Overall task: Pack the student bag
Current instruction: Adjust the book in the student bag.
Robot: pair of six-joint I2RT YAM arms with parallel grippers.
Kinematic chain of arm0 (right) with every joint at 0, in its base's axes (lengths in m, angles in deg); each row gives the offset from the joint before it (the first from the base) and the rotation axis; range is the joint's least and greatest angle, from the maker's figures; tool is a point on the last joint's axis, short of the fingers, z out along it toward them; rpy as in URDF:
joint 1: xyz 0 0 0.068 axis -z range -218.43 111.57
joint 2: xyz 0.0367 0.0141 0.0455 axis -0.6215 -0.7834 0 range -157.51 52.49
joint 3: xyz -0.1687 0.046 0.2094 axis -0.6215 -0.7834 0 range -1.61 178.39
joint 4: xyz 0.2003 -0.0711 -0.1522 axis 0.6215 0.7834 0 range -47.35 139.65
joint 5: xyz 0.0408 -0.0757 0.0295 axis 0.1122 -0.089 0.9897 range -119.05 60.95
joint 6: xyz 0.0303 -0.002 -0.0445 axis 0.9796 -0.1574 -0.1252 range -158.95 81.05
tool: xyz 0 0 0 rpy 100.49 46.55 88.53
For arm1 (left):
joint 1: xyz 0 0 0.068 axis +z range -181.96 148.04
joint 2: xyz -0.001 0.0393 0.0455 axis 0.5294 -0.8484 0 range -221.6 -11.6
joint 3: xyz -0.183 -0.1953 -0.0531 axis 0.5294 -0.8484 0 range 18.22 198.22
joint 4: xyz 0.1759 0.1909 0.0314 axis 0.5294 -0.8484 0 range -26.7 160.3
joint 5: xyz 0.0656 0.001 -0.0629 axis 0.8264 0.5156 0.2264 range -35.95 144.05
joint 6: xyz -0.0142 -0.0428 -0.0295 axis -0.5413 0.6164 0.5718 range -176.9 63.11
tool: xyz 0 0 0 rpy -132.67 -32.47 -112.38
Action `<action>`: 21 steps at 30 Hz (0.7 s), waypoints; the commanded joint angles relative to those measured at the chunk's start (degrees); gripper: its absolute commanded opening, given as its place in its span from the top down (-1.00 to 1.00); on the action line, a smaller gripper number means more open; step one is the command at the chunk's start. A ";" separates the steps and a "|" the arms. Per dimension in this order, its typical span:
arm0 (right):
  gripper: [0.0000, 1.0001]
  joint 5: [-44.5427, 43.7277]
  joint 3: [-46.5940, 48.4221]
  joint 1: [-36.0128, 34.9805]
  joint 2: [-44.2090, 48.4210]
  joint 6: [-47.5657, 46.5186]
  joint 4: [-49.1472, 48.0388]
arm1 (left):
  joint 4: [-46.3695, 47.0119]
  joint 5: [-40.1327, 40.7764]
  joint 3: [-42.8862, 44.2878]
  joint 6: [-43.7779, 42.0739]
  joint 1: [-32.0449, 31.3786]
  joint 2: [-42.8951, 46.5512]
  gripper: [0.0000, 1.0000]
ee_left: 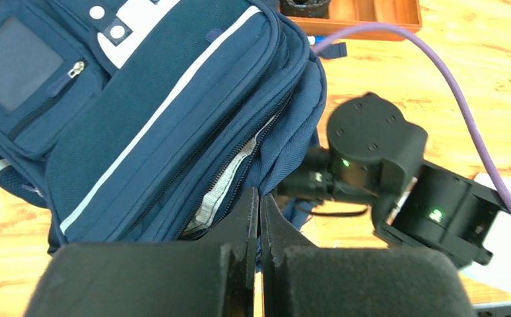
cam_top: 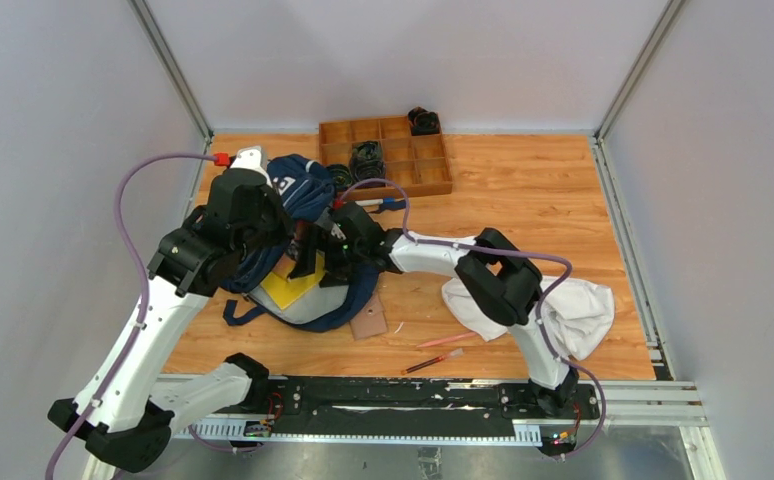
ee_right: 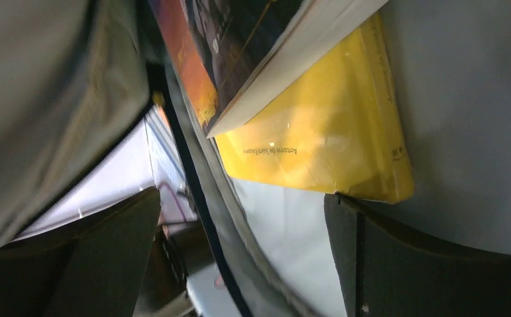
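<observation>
The navy student bag lies at the table's left with its mouth open toward me and grey lining showing. In the left wrist view its striped front and half-open zip fill the left half of the frame. My left gripper is shut, pinching the bag's blue edge and holding it up. My right gripper is open inside the bag, and its right finger touches the corner of a yellow book. A dark-covered book lies on top of the yellow book.
A wooden compartment tray with black items stands at the back. A white cloth lies on the right under my right arm. A cardboard piece, a red pen and a marker lie near the bag.
</observation>
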 commanded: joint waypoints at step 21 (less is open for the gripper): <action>-0.94 -7.98 -21.50 1.39 29.69 -34.80 13.32 | 7.58 -0.15 -2.50 -0.91 0.42 -1.10 1.00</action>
